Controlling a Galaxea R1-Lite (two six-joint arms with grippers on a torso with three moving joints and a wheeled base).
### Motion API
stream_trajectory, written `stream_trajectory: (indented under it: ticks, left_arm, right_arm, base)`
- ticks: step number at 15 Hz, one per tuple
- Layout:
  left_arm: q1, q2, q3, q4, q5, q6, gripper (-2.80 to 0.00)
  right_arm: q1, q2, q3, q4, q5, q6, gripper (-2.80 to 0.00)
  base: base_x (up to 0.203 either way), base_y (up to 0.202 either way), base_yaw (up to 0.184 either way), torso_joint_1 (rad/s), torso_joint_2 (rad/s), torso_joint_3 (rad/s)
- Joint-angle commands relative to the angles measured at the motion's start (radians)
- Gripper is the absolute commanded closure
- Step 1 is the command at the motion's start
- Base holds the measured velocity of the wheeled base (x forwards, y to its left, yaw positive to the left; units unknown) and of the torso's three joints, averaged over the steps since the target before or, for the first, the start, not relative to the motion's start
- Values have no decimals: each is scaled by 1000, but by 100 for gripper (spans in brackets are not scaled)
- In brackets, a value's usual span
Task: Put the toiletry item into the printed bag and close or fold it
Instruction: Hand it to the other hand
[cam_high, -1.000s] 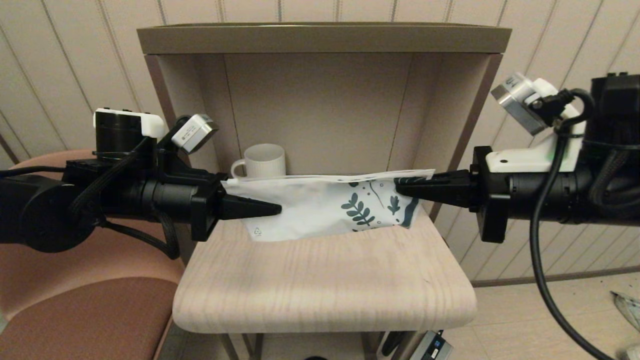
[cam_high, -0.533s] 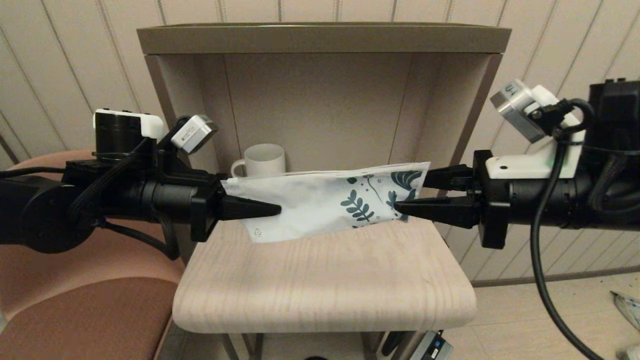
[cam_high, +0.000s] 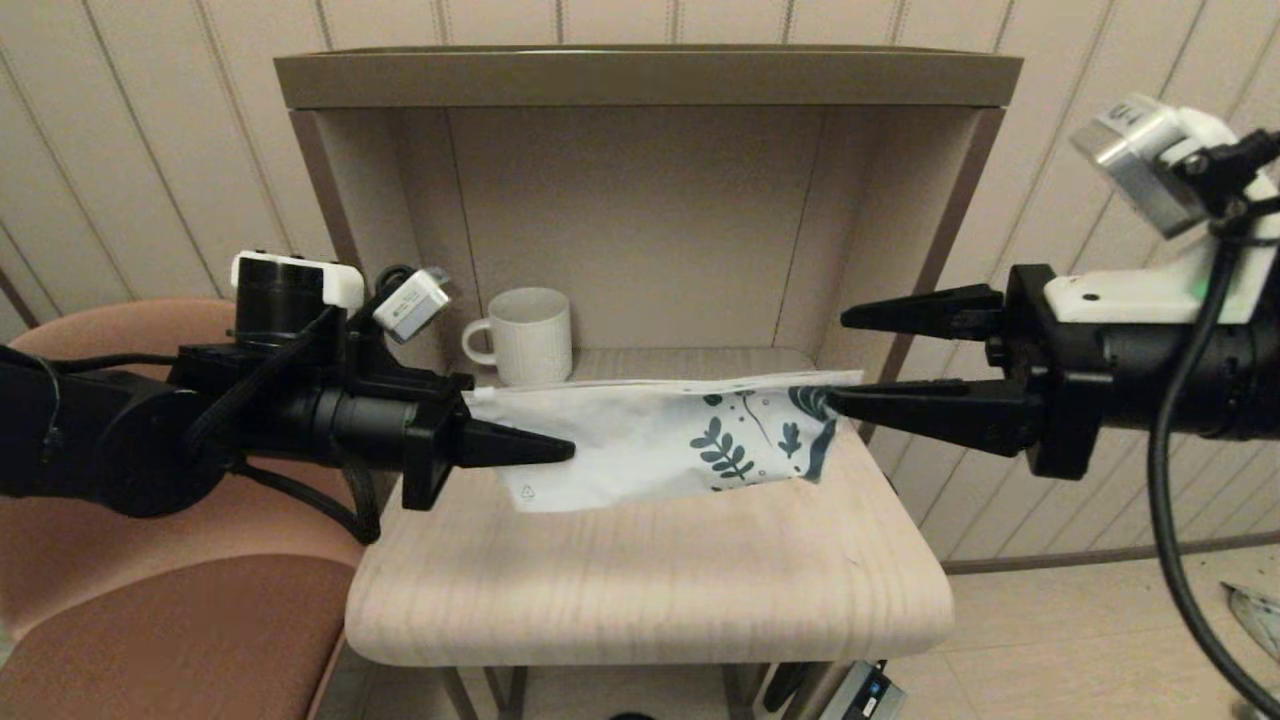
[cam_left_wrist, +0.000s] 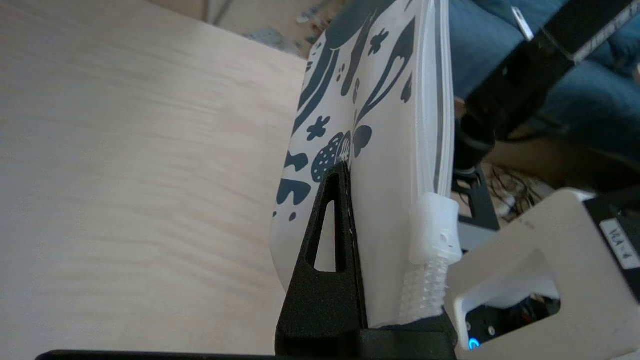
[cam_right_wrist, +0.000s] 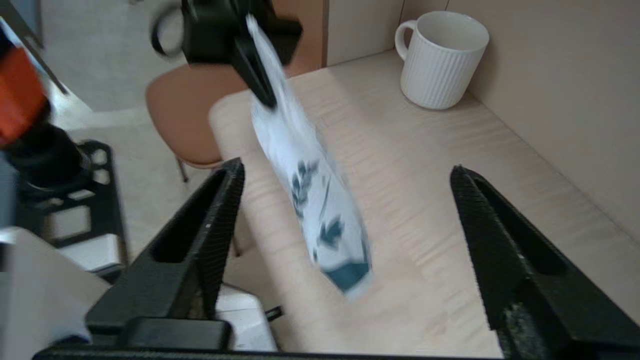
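The printed bag (cam_high: 650, 440) hangs level just above the light wooden table (cam_high: 650, 590). My left gripper (cam_high: 560, 452) is shut on its plain end, near the small triangular mark. In the left wrist view the bag (cam_left_wrist: 385, 115) runs away from the gripper (cam_left_wrist: 345, 170), with a white zip slider (cam_left_wrist: 434, 225) on its edge. My right gripper (cam_high: 838, 360) is open at the leafy end, which lies close by its lower finger (cam_high: 900, 408). In the right wrist view the bag (cam_right_wrist: 310, 195) hangs free ahead of the wide-open gripper (cam_right_wrist: 347, 166). The toiletry item is out of view.
A white ribbed mug (cam_high: 525, 335) stands at the back left of the table, inside a beige alcove with side walls and a top shelf (cam_high: 650, 80). A brown chair (cam_high: 150, 620) sits to the left below my left arm.
My right gripper has opened, let go of the bag's printed end and drawn back to the right. My left arm has shifted slightly right and down with the bag.
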Motion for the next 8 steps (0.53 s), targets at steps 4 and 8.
stream_trajectory:
  ticks: [4, 8]
  left_arm:
    - [-44, 27, -7, 9, 7, 15, 0]
    - [-75, 43, -68, 50, 38, 17, 0]
  right_arm:
    - [4, 55, -173, 106, -32, 160, -280]
    - [33, 166, -386, 316, -87, 160, -280]
  base:
    - [0, 0, 0, 0, 0, 0]
    - [0, 0, 0, 0, 0, 0]
